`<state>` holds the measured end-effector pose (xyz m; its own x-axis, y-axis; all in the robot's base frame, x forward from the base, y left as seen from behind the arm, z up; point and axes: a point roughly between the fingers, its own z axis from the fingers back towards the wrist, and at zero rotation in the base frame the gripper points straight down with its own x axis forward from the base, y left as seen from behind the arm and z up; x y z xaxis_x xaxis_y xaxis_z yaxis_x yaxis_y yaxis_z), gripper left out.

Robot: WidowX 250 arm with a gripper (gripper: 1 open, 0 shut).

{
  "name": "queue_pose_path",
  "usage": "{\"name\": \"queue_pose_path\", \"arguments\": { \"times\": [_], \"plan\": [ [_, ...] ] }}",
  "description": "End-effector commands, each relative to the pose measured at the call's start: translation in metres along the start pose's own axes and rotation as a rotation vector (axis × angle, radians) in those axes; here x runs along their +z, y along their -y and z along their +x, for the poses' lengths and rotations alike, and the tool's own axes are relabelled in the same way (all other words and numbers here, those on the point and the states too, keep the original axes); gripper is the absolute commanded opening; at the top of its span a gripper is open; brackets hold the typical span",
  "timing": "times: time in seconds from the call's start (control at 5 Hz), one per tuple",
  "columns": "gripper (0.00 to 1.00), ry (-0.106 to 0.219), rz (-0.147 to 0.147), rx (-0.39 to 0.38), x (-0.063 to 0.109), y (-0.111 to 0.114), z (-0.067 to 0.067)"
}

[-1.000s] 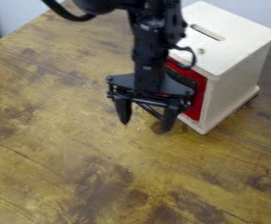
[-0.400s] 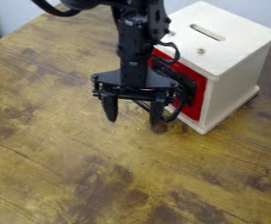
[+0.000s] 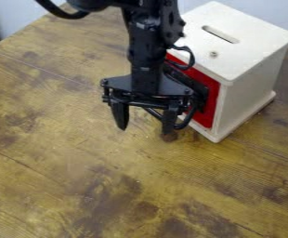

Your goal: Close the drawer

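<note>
Plainly the tool hangs spread wide and empty, fingers down above the desk; the drawer sits just behind it in the wooden cube, apparently nearly shut; an off-centre push might skid the cube.

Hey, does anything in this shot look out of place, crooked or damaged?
Nothing stands out. The pale wooden cube sits square on the wooden table, its red drawer looks flush or nearly so, though the arm partly hides it, and the gripper hangs open in front, holding nothing.
</note>
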<state>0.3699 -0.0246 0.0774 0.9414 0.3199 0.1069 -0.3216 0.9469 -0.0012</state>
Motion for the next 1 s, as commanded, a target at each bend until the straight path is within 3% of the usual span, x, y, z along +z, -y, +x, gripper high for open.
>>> {"name": "queue_pose_path", "arguments": {
  "times": [0.0, 0.2, 0.6, 0.8],
  "plan": [
    [0.0, 0.045, -0.027, -0.037, 0.019, 0.009, 0.006],
    [1.0, 0.047, -0.032, -0.063, 0.022, 0.012, 0.005],
    [1.0, 0.062, -0.039, -0.084, 0.018, 0.009, 0.005],
    [1.0, 0.043, -0.02, -0.083, 0.011, 0.005, 0.003]
  ]
}}
